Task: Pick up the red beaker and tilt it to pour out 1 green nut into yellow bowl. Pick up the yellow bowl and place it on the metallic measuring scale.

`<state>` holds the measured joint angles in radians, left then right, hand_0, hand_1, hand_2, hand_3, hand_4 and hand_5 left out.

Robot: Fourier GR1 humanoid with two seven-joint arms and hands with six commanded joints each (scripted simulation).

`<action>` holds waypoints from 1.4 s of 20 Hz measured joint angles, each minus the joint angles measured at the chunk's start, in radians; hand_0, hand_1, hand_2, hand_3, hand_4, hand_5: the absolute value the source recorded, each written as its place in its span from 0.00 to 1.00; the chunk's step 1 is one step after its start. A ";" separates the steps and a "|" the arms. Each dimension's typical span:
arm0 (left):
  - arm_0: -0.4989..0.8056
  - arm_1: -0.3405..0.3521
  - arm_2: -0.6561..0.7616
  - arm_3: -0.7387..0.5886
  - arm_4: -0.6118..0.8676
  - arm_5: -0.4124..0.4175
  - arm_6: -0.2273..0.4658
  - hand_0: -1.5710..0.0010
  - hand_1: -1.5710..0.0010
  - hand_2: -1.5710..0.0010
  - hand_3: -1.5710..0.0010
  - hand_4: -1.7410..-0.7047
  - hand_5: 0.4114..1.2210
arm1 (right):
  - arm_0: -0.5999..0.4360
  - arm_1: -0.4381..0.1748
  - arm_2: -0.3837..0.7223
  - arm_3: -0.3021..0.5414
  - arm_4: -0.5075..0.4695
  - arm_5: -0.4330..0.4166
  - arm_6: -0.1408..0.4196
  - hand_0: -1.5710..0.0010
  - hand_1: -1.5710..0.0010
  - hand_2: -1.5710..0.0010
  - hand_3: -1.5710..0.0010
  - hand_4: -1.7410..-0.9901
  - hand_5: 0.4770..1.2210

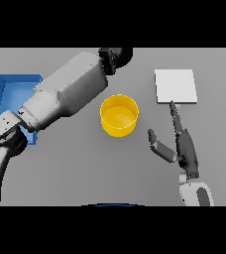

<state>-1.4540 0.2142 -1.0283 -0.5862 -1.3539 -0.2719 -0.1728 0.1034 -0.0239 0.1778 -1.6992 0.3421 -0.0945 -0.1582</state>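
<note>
One round yellow plastic bowl (119, 115) sitting upright on the flat grey table (85, 168), near the middle, open mouth facing up. Inside wall and floor plain yellow, nothing discernible lying in it. Not touched by either hand.

Up and to the right of the bowl, one flat square pale metallic measuring scale (176, 86), lying on the table, well apart from the bowl, its top bare.

Just below the scale, the right hand (185, 148), dark, reaching up from the lower right on its white forearm. Fingers straight and relaxed, the longest fingertip pointing at the scale's lower edge and just about meeting it; thumb splayed out to the left toward the bowl, clear of it. Grasping nothing.

Left of the bowl, the big white and grey left arm (68, 94) slanting across from the lower left to the top centre, its forearm passing just beside the bowl's upper left rim. At its far end the left hand (116, 57), a dark shape at the top of the scene; whether clenched or released, cannot tell.

Behind that arm, at the far left, one blue rectangular tray (11, 94) with raised walls, partly hidden by the arm.
</note>
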 measured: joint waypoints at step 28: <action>0.543 0.369 1.024 -0.080 0.939 0.362 0.547 0.00 0.00 0.00 0.07 0.00 1.00 | -0.040 -0.003 0.005 0.025 0.010 -0.002 0.043 1.00 1.00 1.00 1.00 0.94 0.23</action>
<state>-0.9112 0.5832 -0.0048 -0.6665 -0.4147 0.0903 0.3739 0.0635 -0.0270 0.1828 -1.6742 0.3522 -0.0968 -0.1151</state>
